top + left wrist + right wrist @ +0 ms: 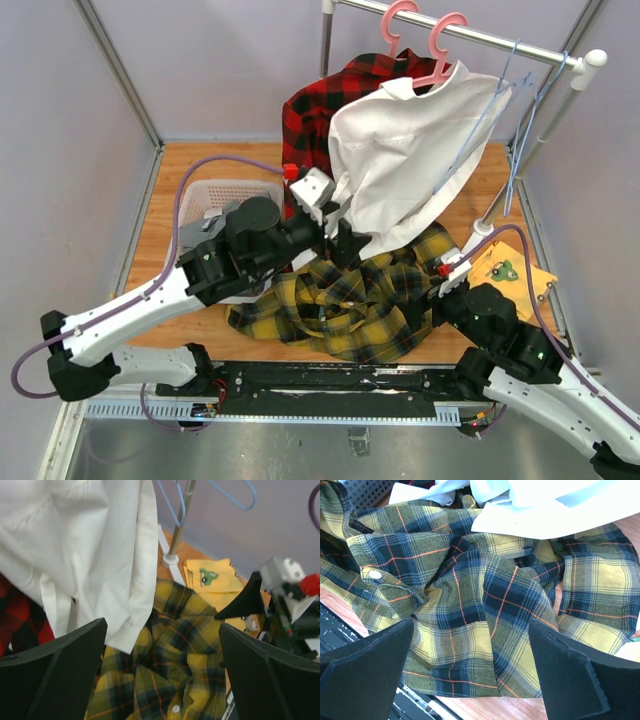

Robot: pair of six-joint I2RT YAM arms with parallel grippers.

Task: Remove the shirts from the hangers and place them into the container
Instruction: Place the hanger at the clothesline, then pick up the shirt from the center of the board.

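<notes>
Wooden tabletop (165, 175) bears the yellow plaid shirt (350, 310), short of the container (235, 192); left gripper (160, 627) and right gripper (470, 625) hover released, likely to regrasp.

No readable text, no labels, no brands, no numbers, no signs

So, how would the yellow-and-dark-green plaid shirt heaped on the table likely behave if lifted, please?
Probably floppy: the yellow-and-dark-green plaid shirt lies in crumpled folds, so it should drape and trail. A pinch may catch only one layer. The plain white shirt hangs over its far edge, so the two might drag together.
</notes>
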